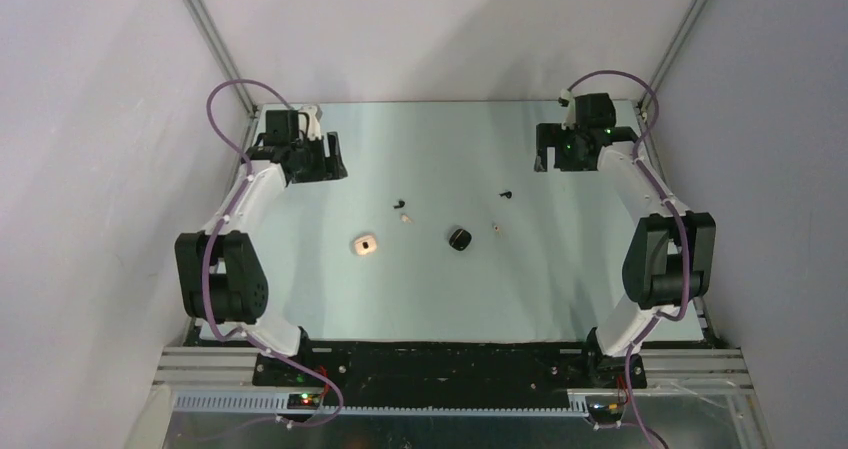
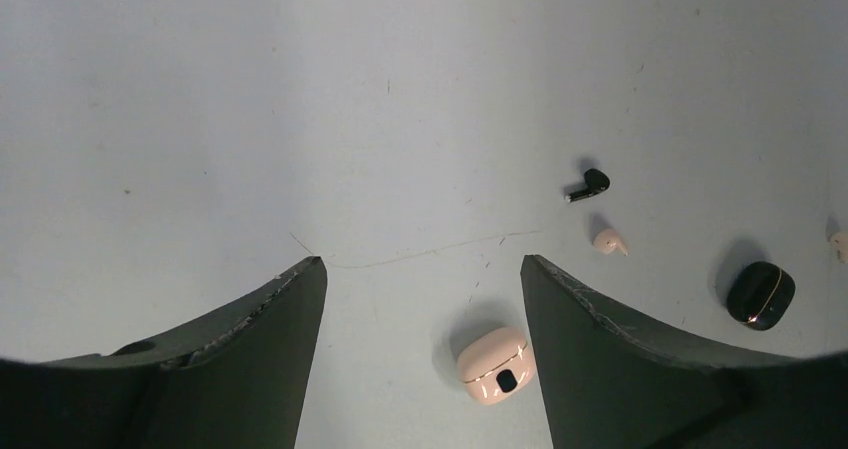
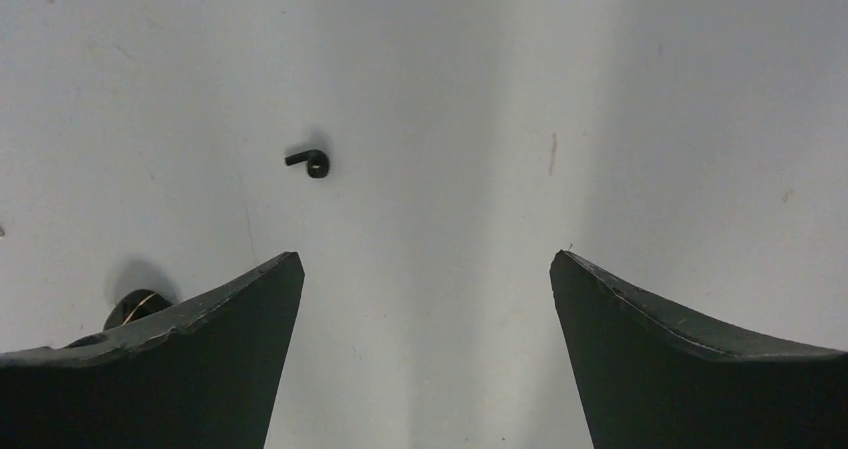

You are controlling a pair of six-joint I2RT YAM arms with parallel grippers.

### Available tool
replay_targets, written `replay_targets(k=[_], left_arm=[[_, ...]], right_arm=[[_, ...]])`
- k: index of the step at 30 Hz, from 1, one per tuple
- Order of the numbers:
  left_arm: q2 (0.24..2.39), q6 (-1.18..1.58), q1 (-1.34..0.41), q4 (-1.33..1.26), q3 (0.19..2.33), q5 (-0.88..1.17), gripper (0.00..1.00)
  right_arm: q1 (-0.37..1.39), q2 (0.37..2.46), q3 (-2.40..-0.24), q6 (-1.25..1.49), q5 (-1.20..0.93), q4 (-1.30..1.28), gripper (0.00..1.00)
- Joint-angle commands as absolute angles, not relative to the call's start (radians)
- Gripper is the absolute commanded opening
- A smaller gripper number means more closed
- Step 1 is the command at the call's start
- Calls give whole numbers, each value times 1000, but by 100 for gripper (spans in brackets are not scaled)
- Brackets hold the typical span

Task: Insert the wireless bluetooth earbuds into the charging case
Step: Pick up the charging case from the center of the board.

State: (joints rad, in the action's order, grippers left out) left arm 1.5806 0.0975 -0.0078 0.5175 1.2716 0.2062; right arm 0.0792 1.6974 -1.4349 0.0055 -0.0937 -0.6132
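Note:
Two small closed cases lie mid-table: a pale cream case (image 1: 365, 244) and a black case (image 1: 459, 239). A black earbud (image 1: 400, 205) and a cream earbud (image 1: 405, 218) lie together behind them. A second black earbud (image 1: 506, 195) and a second cream earbud (image 1: 496, 228) lie further right. My left gripper (image 1: 318, 159) is open and empty at the far left, well away from them. My right gripper (image 1: 562, 153) is open and empty at the far right. The left wrist view shows its gripper (image 2: 422, 261), the cream case (image 2: 495, 365), a black earbud (image 2: 590, 184), a cream earbud (image 2: 610, 241) and the black case (image 2: 761, 294). The right wrist view shows its gripper (image 3: 427, 257), a black earbud (image 3: 310, 161) and the black case (image 3: 135, 307), half hidden by a finger.
The pale table (image 1: 430, 299) is walled in by grey panels on the left, back and right, with metal frame posts (image 1: 215, 39) at the far corners. Purple cables loop off both arms near the back corners.

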Motion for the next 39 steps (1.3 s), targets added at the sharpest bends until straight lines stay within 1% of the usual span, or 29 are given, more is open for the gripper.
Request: replay_targets(k=[1, 3, 4, 5, 6, 7, 8, 10, 11, 13, 15, 19, 22, 23, 26, 29, 33, 39], left_arm=[[1593, 108, -3, 537, 1309, 230, 78], [1591, 111, -3, 537, 1310, 230, 78], [1590, 114, -3, 537, 1309, 232, 78], [1590, 115, -3, 537, 1309, 234, 78], [1590, 116, -3, 538, 1309, 239, 78], [1591, 116, -3, 538, 1311, 246, 78], [1591, 115, -3, 540, 1313, 264, 78], [1587, 106, -3, 540, 1321, 297, 78], [1581, 104, -3, 541, 1323, 304, 79], [1569, 93, -4, 542, 1323, 310, 79], [1559, 86, -9, 543, 1320, 310, 79], [1546, 88, -17, 542, 1304, 312, 79], [1544, 92, -26, 542, 1293, 314, 79], [1544, 91, -28, 543, 1292, 313, 79], [1537, 84, -36, 544, 1298, 297, 78], [1534, 77, -40, 546, 1307, 274, 78], [1528, 63, -50, 560, 1312, 255, 78], [1531, 34, -73, 565, 1291, 203, 78]], right_arm=[[142, 1682, -1451, -92, -83, -542, 99], [166, 1708, -1487, -192, -183, -564, 99], [173, 1734, -1535, -278, -303, -585, 99], [175, 1751, -1565, -322, -374, -654, 98], [174, 1790, -1599, -368, -528, -690, 98], [176, 1811, -1663, -445, -596, -766, 95], [181, 1863, -1698, -500, -707, -799, 94], [193, 1943, -1832, -588, -817, -906, 87], [210, 1994, -1866, -632, -860, -986, 80], [238, 2045, -1937, -767, -875, -1084, 74], [264, 2063, -1945, -918, -877, -1125, 72], [318, 2066, -1909, -1229, -840, -1147, 71], [358, 2065, -1875, -1478, -793, -1170, 73], [369, 2066, -1868, -1518, -784, -1173, 74], [377, 2078, -1862, -1723, -802, -1226, 82], [380, 2113, -1873, -1901, -789, -1267, 84], [397, 2152, -1883, -2029, -740, -1330, 84], [431, 2186, -1879, -2068, -702, -1367, 81]])
